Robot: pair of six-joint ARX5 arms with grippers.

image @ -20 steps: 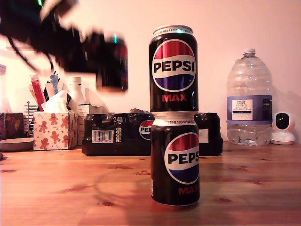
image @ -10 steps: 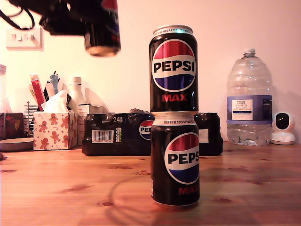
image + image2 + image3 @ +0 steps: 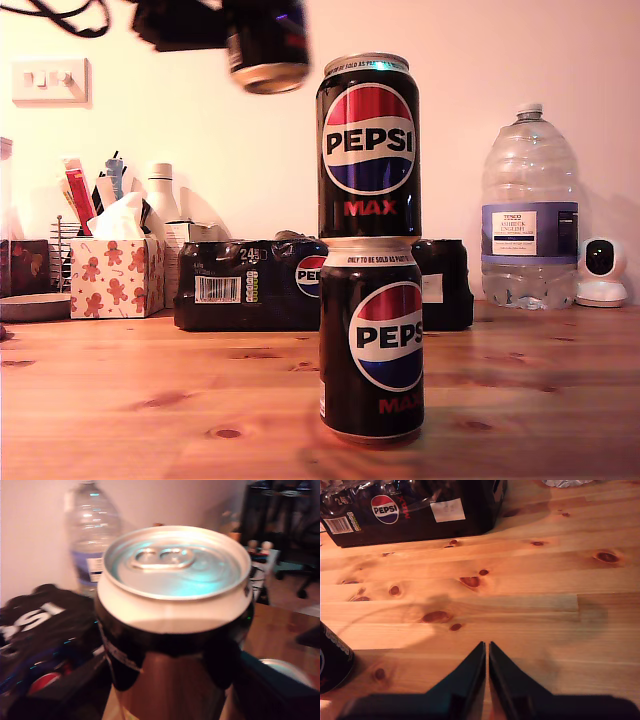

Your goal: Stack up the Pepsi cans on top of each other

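A: What sort of room is this?

B: A plain pale wall (image 3: 520, 50) runs behind a knotty, warm-toned pine tabletop (image 3: 120, 400). The light is reddish and warm.

A: Anything on the wall?

B: A white plastic light switch plate (image 3: 50, 80), high at the exterior view's left.

A: And beyond the table?

B: In the first wrist view, a dark blurred chair (image 3: 290, 535) stands further off.

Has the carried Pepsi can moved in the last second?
Yes. The carried can in my first gripper went up and toward the exterior view's right, closing on the two-can stack.
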